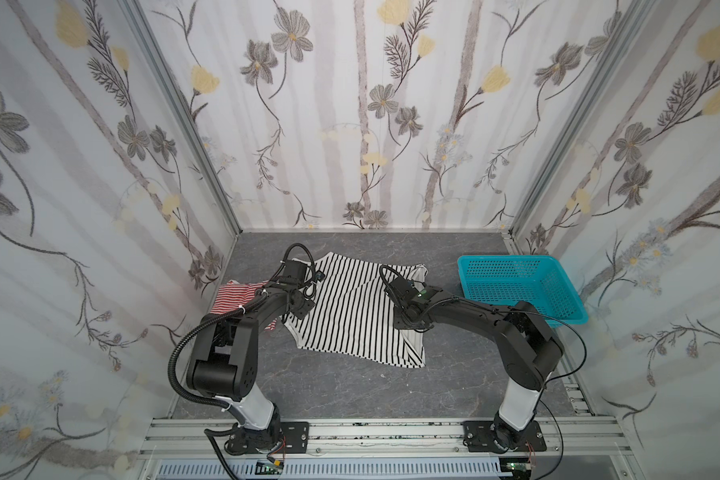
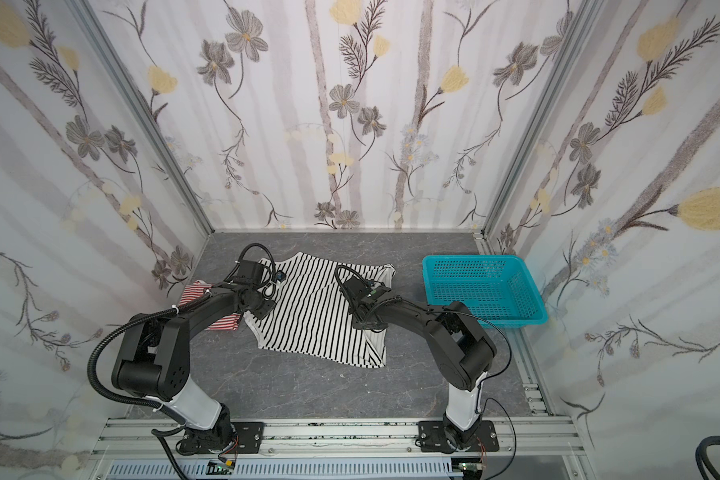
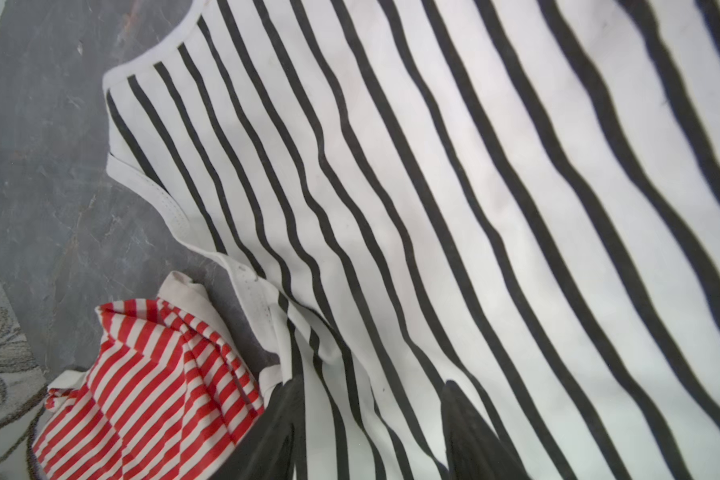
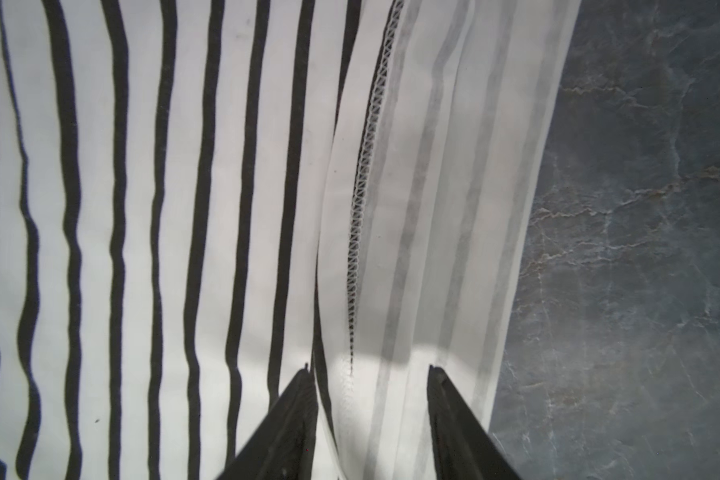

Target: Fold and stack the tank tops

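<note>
The black-and-white striped tank top (image 1: pixel 350 311) (image 2: pixel 308 316) lies spread out on the grey table, with one side edge turned over so its pale inside shows. The red-and-white striped tank top (image 1: pixel 235 297) (image 2: pixel 196 293) sits crumpled to its left, partly under my left arm. My left gripper (image 1: pixel 302 311) (image 2: pixel 262 309) (image 3: pixel 371 399) is down on the left edge of the black-and-white tank top (image 3: pixel 391 187), jaws apart, beside the red-and-white tank top (image 3: pixel 142 395). My right gripper (image 1: pixel 408 322) (image 2: pixel 368 322) (image 4: pixel 368 374) stands open astride the turned-over seam of the black-and-white tank top (image 4: pixel 142 208), on its right side.
A turquoise mesh basket (image 1: pixel 516 259) (image 2: pixel 479 259) stands at the right against the wall, behind my right arm. Bare grey table (image 1: pixel 350 395) runs between the black-and-white top and the arm bases. Floral walls close in three sides.
</note>
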`<state>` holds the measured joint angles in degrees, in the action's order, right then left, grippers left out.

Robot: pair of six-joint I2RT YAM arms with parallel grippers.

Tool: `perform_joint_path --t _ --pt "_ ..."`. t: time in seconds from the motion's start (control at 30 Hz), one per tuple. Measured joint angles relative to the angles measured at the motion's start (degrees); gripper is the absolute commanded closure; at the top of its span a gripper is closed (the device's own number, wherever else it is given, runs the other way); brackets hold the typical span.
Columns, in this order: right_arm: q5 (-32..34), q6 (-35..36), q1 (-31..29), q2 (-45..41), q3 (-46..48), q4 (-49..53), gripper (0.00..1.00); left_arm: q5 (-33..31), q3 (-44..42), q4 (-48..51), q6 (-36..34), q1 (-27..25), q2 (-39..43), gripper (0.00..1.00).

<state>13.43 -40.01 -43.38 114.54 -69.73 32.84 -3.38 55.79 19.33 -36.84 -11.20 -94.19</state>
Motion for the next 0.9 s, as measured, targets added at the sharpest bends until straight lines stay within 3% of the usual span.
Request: perform_joint_path --t 0.33,0.67,0.9 --pt "0.5 1.1 -1.3 3.4 -1.8 0.7 0.67 2.2 -5.6 0.4 3.6 -2.1 0.7 0.45" --pt "1.6 1.4 -1.5 2.9 0.1 2.1 1.00 3.4 -8.4 -1.2 4.5 -2.2 2.1 0.45" --pt "1.9 0.5 -0.1 -4.4 5.9 1.6 1.00 3.6 -8.9 -2.9 5.1 -2.1 2.0 0.45"
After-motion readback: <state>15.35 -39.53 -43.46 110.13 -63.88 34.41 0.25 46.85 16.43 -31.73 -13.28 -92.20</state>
